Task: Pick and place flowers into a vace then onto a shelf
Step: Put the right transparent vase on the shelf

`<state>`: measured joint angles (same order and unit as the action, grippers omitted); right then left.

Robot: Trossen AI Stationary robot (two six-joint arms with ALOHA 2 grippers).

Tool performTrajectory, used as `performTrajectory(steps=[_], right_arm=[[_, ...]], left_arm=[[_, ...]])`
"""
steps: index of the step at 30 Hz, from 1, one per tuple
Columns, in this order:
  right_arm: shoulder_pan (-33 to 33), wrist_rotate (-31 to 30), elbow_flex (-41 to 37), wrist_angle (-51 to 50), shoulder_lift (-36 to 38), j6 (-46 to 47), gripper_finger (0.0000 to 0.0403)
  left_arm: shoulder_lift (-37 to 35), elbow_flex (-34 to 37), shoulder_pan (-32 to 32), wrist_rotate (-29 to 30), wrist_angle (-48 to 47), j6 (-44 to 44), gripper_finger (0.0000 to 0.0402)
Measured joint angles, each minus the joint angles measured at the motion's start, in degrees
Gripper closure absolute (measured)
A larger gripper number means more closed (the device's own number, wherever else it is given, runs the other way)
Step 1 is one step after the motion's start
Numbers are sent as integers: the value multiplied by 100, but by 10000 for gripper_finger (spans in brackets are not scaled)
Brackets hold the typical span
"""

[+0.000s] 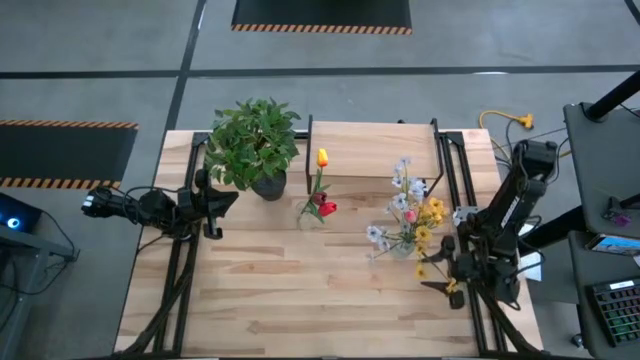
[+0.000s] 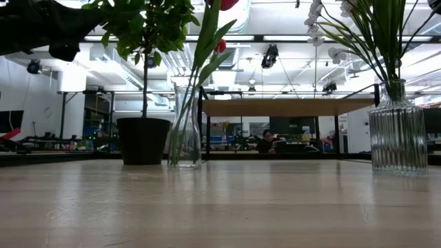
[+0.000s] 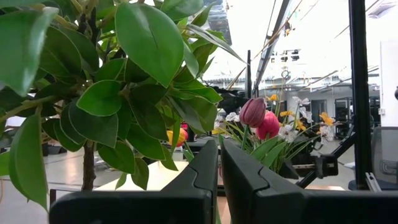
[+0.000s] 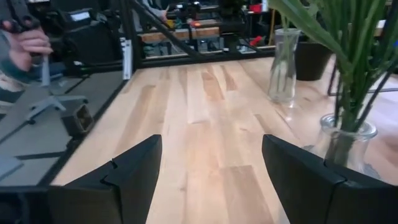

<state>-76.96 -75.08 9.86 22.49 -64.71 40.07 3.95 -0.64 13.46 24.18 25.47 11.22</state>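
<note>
Flowers look already placed: tulips (image 1: 320, 190) in a slim vase (image 2: 186, 127) at frame centre, a mixed bunch (image 1: 412, 215) in a ribbed vase (image 2: 397, 127) right of centre. Next, I'd guess, a vase goes onto the shelf (image 1: 372, 148) at upper centre. Right gripper (image 4: 208, 168) is spread, empty, at lower right; left gripper (image 3: 219, 180), at left, nearly closed, empty.

Table (image 1: 300, 290): pale slatted wood, smooth satin finish. Ribbed vase (image 2: 397, 131) and slim vase (image 2: 186, 131): clear glossy glass. Pot (image 2: 143, 140): matt dark.
</note>
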Motion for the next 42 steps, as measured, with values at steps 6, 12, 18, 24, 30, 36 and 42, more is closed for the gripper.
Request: performTrajectory(steps=[6, 12, 18, 24, 30, 36, 42], right_arm=[[403, 8, 18, -264, -57, 0, 136], [475, 73, 18, -702, 32, -18, 138], [479, 211, 36, -1577, 349, 200, 147], [486, 222, 36, -2798, 771, 1317, 158], [529, 166, 36, -3269, 959, 1727, 161], [1042, 172, 28, -3319, 946, 1743, 157], [1384, 489, 25, -3261, 951, 1756, 135]], left_arm=[[0, 0, 2, 0, -2, 0, 397], [0, 0, 2, 1, -16, 0, 397], [0, 0, 0, 0, -19, 0, 397], [0, 5, 0, 2, -22, -1, 397], [0, 4, 2, 2, -22, 0, 397], [0, 8, 1, 2, -45, 0, 397], [0, 7, 0, 2, -44, 0, 397]])
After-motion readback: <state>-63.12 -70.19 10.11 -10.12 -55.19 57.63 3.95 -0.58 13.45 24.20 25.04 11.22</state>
